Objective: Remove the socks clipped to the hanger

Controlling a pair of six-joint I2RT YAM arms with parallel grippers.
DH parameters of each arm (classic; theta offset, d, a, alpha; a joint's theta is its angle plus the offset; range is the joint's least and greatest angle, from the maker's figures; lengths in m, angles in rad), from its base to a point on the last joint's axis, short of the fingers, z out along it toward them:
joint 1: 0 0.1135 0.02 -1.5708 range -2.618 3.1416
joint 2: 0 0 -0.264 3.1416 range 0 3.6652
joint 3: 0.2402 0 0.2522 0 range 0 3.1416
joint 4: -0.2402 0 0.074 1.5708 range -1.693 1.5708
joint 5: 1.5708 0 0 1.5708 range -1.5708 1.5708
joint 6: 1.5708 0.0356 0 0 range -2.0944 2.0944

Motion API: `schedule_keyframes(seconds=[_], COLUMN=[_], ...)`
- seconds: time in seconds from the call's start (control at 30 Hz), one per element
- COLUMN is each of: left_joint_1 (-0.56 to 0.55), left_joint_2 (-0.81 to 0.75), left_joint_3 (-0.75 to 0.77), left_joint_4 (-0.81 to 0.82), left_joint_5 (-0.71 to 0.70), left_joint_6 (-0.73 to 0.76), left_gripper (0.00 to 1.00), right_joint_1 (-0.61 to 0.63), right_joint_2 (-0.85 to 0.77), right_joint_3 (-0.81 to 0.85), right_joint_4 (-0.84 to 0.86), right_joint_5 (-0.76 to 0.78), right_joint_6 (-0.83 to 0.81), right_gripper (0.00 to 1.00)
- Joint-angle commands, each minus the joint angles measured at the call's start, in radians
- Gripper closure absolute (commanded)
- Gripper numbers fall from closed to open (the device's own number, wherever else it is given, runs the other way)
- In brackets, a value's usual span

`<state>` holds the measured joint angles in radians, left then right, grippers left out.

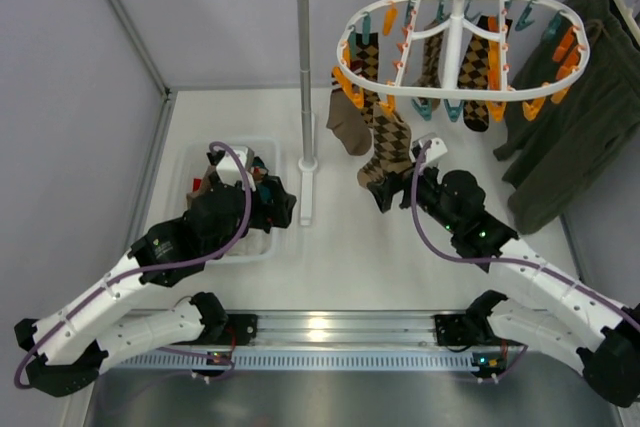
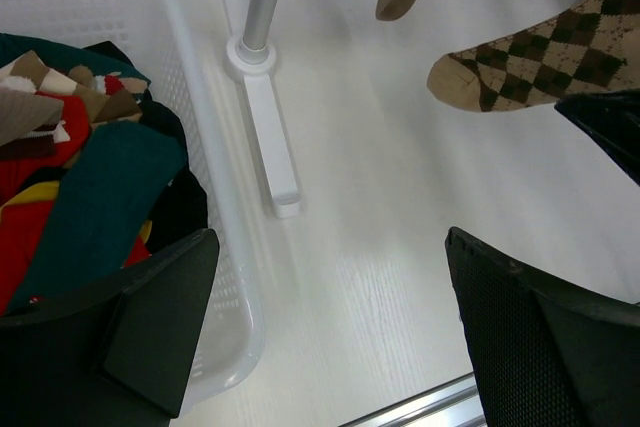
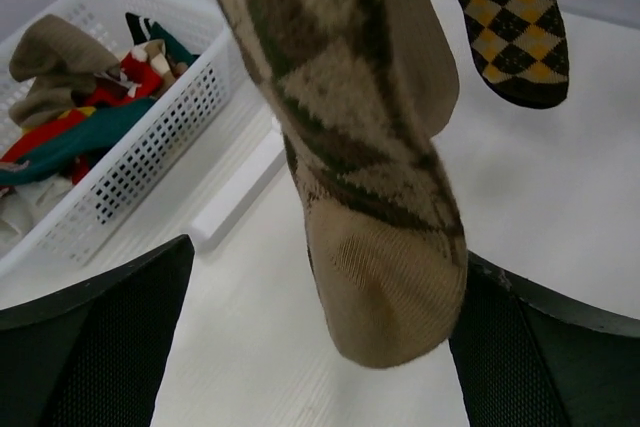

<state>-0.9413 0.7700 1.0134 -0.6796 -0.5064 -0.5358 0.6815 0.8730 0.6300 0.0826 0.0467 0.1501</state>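
Note:
The white oval hanger (image 1: 460, 87) with orange and teal clips hangs from the grey rail. Several brown and tan argyle socks (image 1: 487, 69) are clipped to it. One tan argyle sock (image 1: 388, 152) hangs low at the hanger's front left; in the right wrist view its toe (image 3: 390, 297) hangs between my open right gripper's fingers (image 3: 540, 347), against the right one. My right gripper (image 1: 402, 190) is at that sock's lower end. My left gripper (image 1: 280, 205) is open and empty beside the basket; its wrist view shows the sock's toe (image 2: 530, 67).
A white basket (image 1: 262, 247) at the left holds red, teal and black socks (image 2: 80, 167). The grey pole rack (image 1: 304, 67) stands on a white foot (image 2: 270, 137) between the arms. A big dark green garment (image 1: 570, 127) hangs at the right.

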Motion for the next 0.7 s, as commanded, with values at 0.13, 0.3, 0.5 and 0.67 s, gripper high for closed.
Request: schedule_keyframes(seconds=[0.13, 0.3, 0.5, 0.67], left_joint_1=[0.002, 0.002, 0.002, -0.005], left_joint_2=[-0.003, 0.011, 0.104, 0.219], left_joint_3=[0.008, 0.065, 0.226, 0.454], left_joint_4=[0.045, 0.043, 0.043, 0.041], left_joint_5=[0.032, 0.0, -0.012, -0.049], left_joint_6=[0.008, -0.019, -0.012, 0.054], left_gripper=[0.01, 0.01, 0.01, 0.01], right_joint_1=[-0.105, -0.089, -0.024, 0.16], right_joint_2=[0.141, 0.191, 0.172, 0.161], right_joint_3=[0.065, 0.05, -0.001, -0.019], right_joint_4=[0.368, 0.471, 0.516, 0.508], right_joint_5=[-0.227, -0.234, -0.144, 0.099], right_joint_6=[0.012, 0.049, 0.065, 0.003], right_gripper=[0.47, 0.89, 1.0, 1.0])
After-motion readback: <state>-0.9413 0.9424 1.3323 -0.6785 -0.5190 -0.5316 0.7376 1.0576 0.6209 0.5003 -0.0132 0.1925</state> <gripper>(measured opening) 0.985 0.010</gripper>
